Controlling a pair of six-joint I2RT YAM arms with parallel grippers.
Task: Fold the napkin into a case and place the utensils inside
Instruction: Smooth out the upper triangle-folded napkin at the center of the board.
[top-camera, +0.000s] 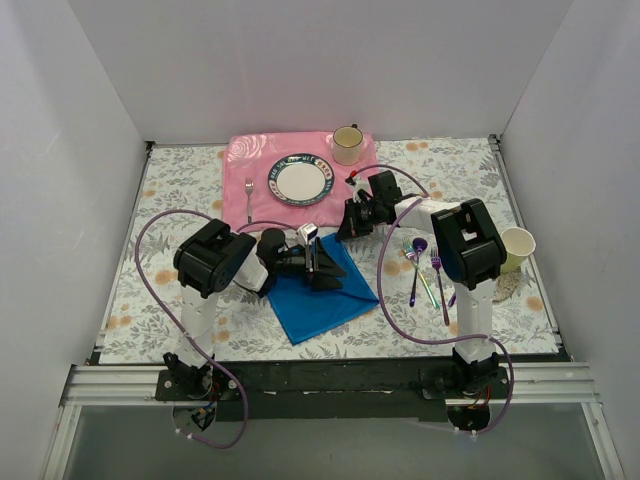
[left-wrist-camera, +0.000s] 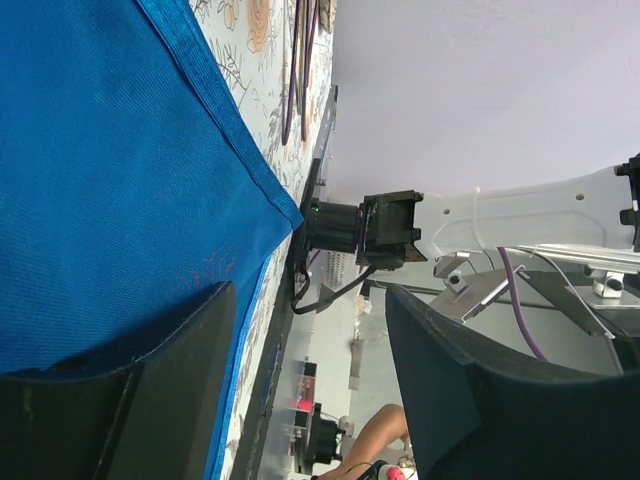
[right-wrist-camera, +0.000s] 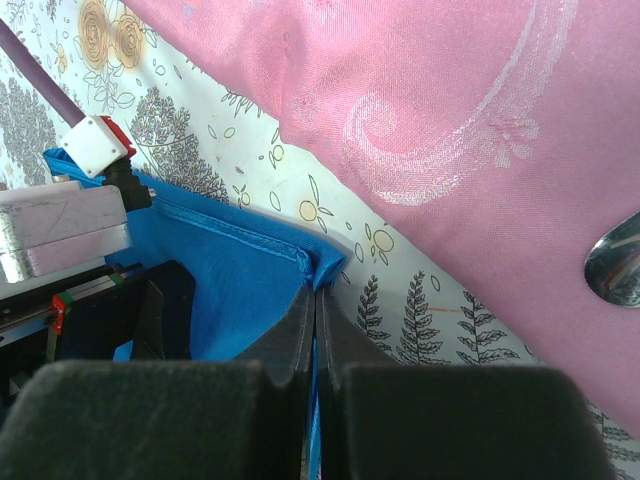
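Centrally on floral tablecloth (top-camera: 180, 200), white walls (top-camera: 300, 60) around, woven blue napkin (top-camera: 320, 300), corner in closed right gripper (right-wrist-camera: 316, 300), left gripper (left-wrist-camera: 310, 300) open

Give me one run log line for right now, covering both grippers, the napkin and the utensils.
napkin: spread out, unfolded | right gripper: shut on napkin corner | left gripper: open over napkin | utensils: loose, right of napkin

Bright, even light fell on the bright blue soft cloth napkin (top-camera: 320, 295) from above. Shadows beside the napkin were soft and faint. Close over it, the right gripper's black padded fingers (right-wrist-camera: 150, 420) looked blurry.
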